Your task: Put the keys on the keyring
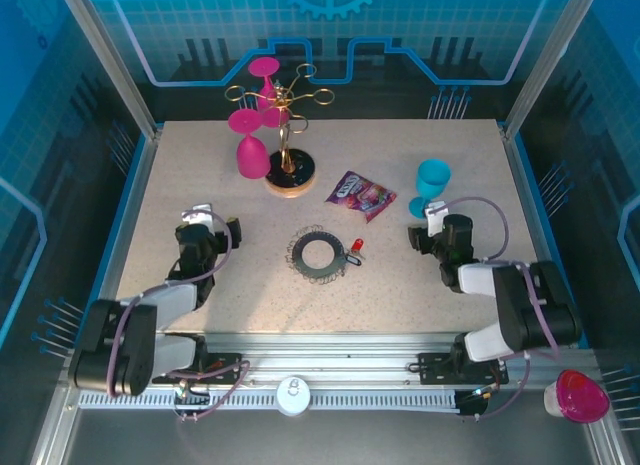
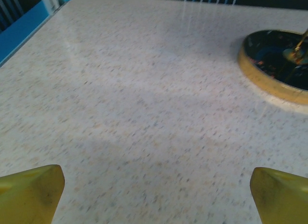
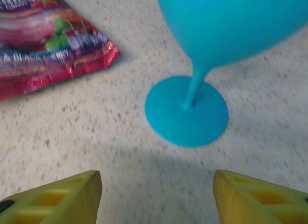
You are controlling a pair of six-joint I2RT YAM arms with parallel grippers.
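The keyring (image 1: 320, 252), a dark grey ring fringed with thin wire loops, lies flat at the table's middle. A tiny red-headed key (image 1: 356, 247) rests just off its right edge. My left gripper (image 1: 210, 222) sits left of the ring, open, with bare tabletop between its yellow fingertips (image 2: 33, 192). Over on the right my right gripper (image 1: 427, 220) stands open near the foot of a blue goblet (image 3: 186, 110), nothing between its fingertips (image 3: 60, 200).
A gold-and-black stand base (image 2: 274, 65) carries a wire rack with pink goblets (image 1: 250, 145) at the back. A purple snack packet (image 1: 361, 194) lies between the stand and the blue goblet (image 1: 432, 183). A pink cup (image 1: 578, 396) sits off the table at the near right.
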